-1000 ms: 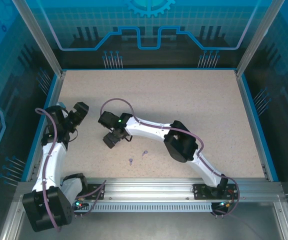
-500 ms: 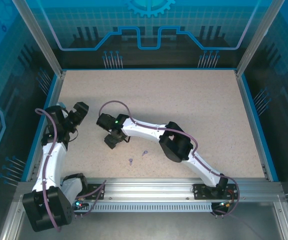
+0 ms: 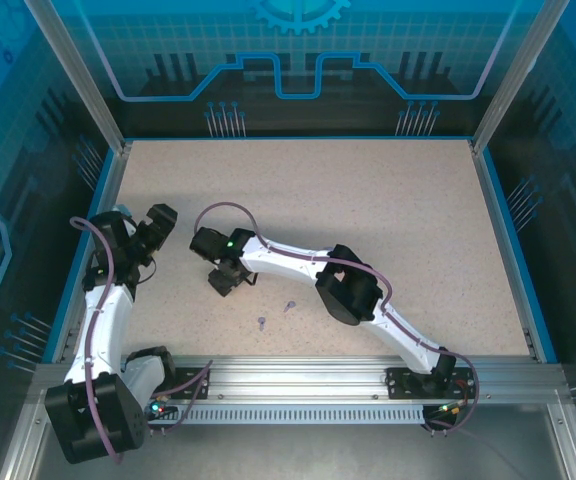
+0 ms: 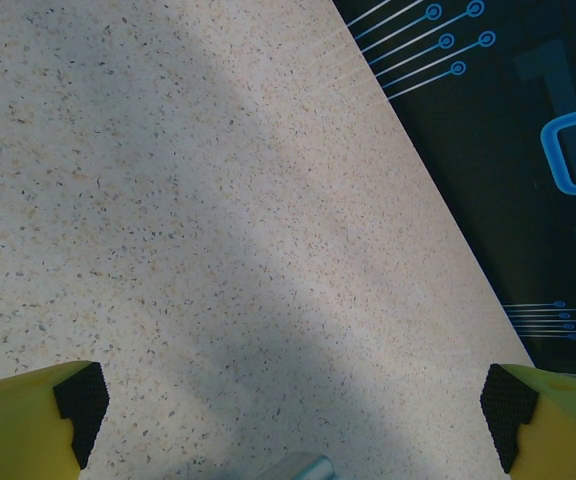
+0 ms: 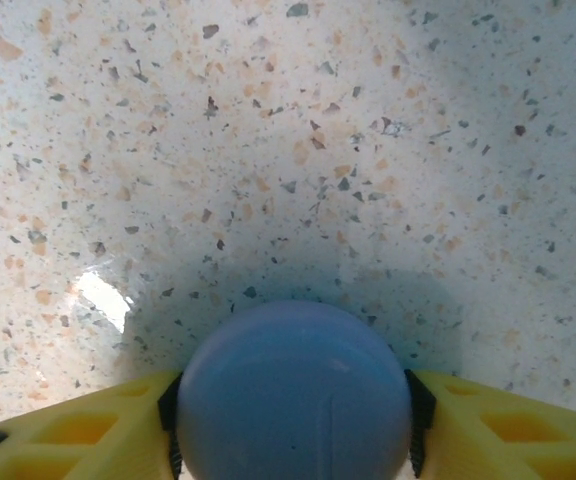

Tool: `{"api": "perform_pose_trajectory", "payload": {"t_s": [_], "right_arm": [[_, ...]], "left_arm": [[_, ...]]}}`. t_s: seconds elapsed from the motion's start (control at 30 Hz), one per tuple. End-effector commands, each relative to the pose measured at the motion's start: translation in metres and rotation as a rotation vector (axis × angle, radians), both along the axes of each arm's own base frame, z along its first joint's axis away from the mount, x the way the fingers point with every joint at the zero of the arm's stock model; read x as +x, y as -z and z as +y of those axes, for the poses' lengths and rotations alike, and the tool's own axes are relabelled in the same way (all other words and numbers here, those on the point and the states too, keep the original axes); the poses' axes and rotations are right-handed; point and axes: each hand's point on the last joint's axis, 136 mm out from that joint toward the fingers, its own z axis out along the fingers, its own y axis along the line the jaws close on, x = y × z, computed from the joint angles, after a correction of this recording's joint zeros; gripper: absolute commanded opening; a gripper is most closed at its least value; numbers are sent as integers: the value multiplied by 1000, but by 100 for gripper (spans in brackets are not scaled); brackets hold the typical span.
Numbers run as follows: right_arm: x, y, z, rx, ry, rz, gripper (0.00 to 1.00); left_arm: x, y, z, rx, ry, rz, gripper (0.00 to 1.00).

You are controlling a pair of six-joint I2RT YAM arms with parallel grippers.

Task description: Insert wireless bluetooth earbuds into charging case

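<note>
Nearest, the aluminium rail (image 3: 298, 372) carries both arm bases, just as a second ago. Just beyond it, two tiny stemmed pieces lie loose on the speckled tabletop (image 3: 398, 200). One is a lavender earbud (image 3: 261, 323); a second lavender earbud (image 3: 290, 305) lies a little farther in and to its right. Neither has moved since the earlier frame. They lie near each other but apart, and no jaws touch them.

Farther in, the right arm has shifted. Its elbow has slid left and its wrist has drawn slightly left, so the right gripper (image 3: 224, 281) now sits a touch farther from the earbuds. In the right wrist view its jaws have come in on the charging case (image 5: 293, 385), and a black pad (image 5: 171, 420) presses against each side. The case is a smooth, round, lavender-blue dome with a faint seam down its near face. It looks closed and casts a soft shadow on the tabletop ahead of it.

The left arm stands unchanged at the left edge. The left gripper (image 4: 293, 400) hangs over bare tabletop with its jaws spread wide, one dark pad (image 4: 80, 400) at each lower corner of its wrist view. Beyond the tabletop's edge runs a dark wall (image 4: 528, 120) with blue circuit lines.
</note>
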Motion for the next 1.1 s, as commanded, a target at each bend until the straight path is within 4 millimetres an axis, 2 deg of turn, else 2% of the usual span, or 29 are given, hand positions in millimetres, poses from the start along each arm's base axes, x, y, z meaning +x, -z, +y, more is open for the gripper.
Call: {"api": "perform_pose_trajectory", "payload": {"t_s": [0.0,0.13,0.27,0.3,0.4,0.5,0.67,0.83,0.93,1.07], "right_arm": [[-8,13,-3,-39,-15,18,54],[-7,2,-5,-4,-9,5,50],[-3,-17,-14,36,-30,-50,48],[-1,-31,-16,64,-42,-79,48],[2,-55,-32,120,-62,-150,48],[4,-77,-56,179,-85,-224,47],[3,-107,-103,254,-145,-361,46],[-5,-138,-145,308,-211,-509,46],[-9,-154,-162,328,-250,-590,45],[-18,-163,-178,330,-318,-666,45]], "left_arm": [[-2,-3,-1,-12,7,-17,99],[-3,-3,-4,-15,20,-20,99],[-3,-1,-15,-41,83,-30,99],[-3,0,-18,-51,104,-31,99],[-3,3,-33,-98,170,-41,98],[-3,3,-58,-158,274,-57,95],[-5,-2,-120,-197,519,-56,92],[-14,-16,-177,-232,763,-79,91],[-22,-27,-204,-252,888,-117,90],[-36,-41,-232,-293,1024,-178,89]]}}
